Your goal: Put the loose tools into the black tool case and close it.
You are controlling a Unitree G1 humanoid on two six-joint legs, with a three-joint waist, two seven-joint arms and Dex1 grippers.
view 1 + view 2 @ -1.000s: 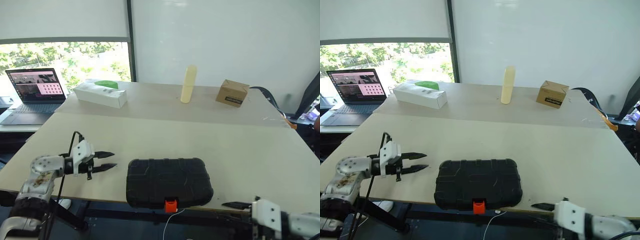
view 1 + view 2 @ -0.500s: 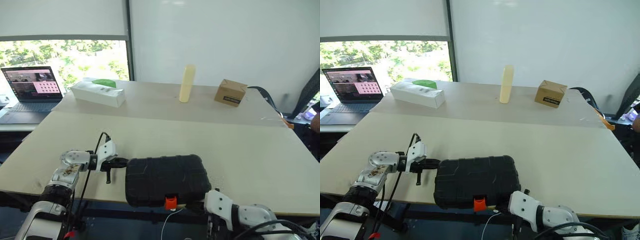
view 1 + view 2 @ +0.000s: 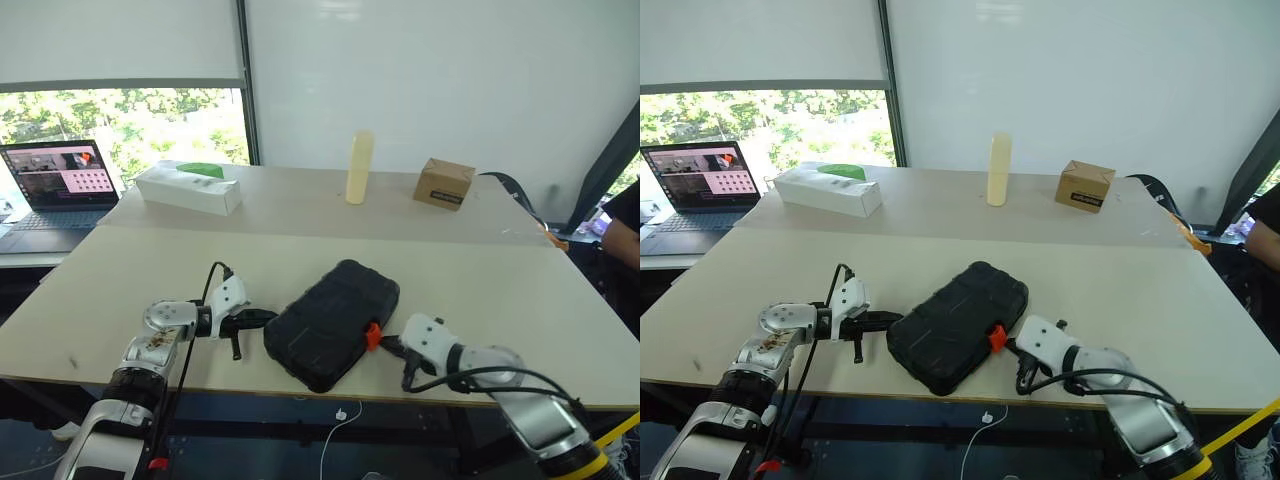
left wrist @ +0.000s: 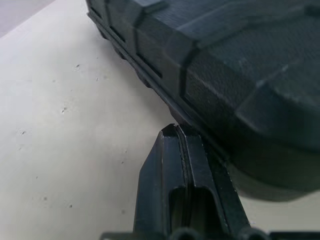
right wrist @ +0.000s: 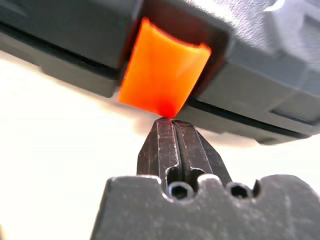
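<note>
The black tool case (image 3: 332,322) lies closed on the table, turned diagonally, with its orange latch (image 3: 372,335) facing the front right. My left gripper (image 3: 262,318) is shut with its tips against the case's left edge; in the left wrist view the shut fingertips (image 4: 175,132) meet the case's ribbed side (image 4: 225,75). My right gripper (image 3: 386,346) is also shut, its tips (image 5: 172,125) pressed against the lower lip of the orange latch (image 5: 165,75). The loose tools are out of view.
At the back of the table stand a white oblong box (image 3: 188,190), a cream bottle (image 3: 358,168) and a brown cardboard box (image 3: 443,183). A laptop (image 3: 55,185) sits on a side table at the left. A person's arm (image 3: 622,222) shows at the right edge.
The case has swung from square with the table's front edge to a diagonal. My left gripper shut and moved in to the case's edge. My right gripper rose onto the table to the latch.
</note>
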